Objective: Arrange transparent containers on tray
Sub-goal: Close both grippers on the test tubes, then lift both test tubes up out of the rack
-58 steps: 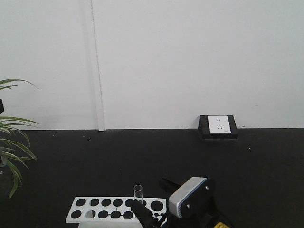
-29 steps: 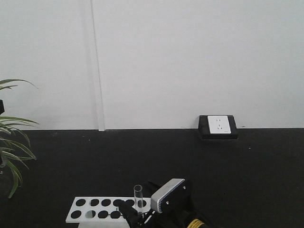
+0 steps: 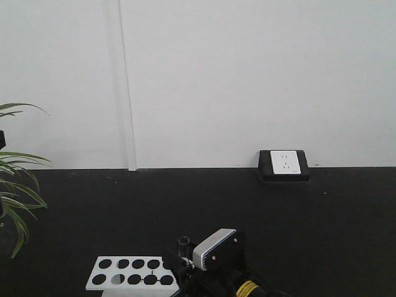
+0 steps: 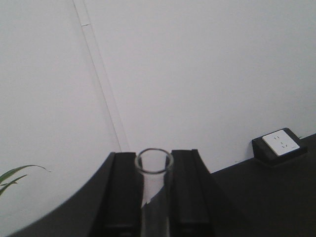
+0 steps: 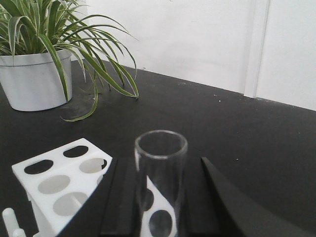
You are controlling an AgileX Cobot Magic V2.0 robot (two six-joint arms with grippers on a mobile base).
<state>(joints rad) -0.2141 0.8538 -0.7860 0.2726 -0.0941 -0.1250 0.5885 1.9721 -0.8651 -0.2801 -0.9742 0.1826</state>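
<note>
A test tube (image 4: 154,197) is being held between the fingers of the left gripper (image 4: 154,155), which are pressing on both its sides; the yellow tray is showing in no view. Moving right, the white rack (image 5: 54,182) is standing with open holes, and by its right end a second test tube (image 5: 160,187) is standing between the fingers of the right gripper (image 5: 160,160); whether they are squeezing the glass I cannot tell. This lift is probably calling for a straight vertical pull, gentle pressure and no tilting, since smooth thin glass is likely slipping or catching the rack easily.
</note>
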